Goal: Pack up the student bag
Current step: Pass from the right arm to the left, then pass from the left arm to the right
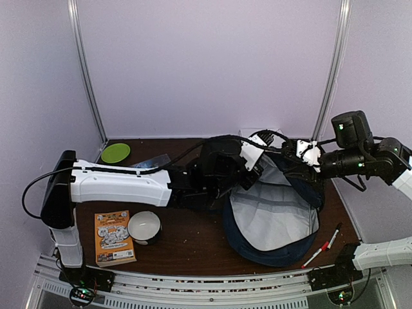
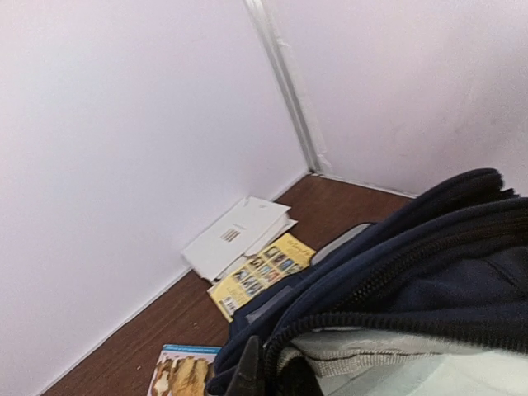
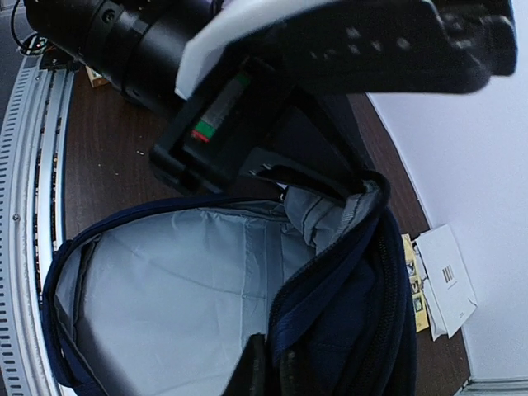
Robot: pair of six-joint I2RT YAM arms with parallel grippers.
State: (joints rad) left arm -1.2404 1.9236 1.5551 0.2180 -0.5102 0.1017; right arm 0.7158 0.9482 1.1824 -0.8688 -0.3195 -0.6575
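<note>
1. Clearly, the student bag (image 1: 273, 212) is the biggest thing. It lies on the right half of the brown table (image 1: 193, 238), between the two arms. Its zipper is undone and the pale grey lining is in full view, with the navy rim all around it.
2. Next, the left arm reaches from its base across the table to the back rim of the bag. The left gripper (image 1: 255, 169) is clenched on the zipper edge there; in its wrist view a dark finger (image 2: 247, 375) presses against the navy fabric.
3. The right arm comes in from the right side. The right gripper (image 1: 291, 161) is opening at the rim of the bag, just beside the left one, and the edge stands lifted between them.
4. An orange book (image 1: 114, 238) lies flat near the left arm's base.
5. A white bowl (image 1: 144, 226) stands upright, touching the right side of this book.
6. A green plate (image 1: 116, 152) lies in the far left corner.
7. A white envelope (image 2: 235, 235) and a yellow booklet (image 2: 262, 271) lie by the back wall, behind the bag.
8. Two marker pens (image 1: 317, 256) lie near the front right edge, just beside the bag.
</note>
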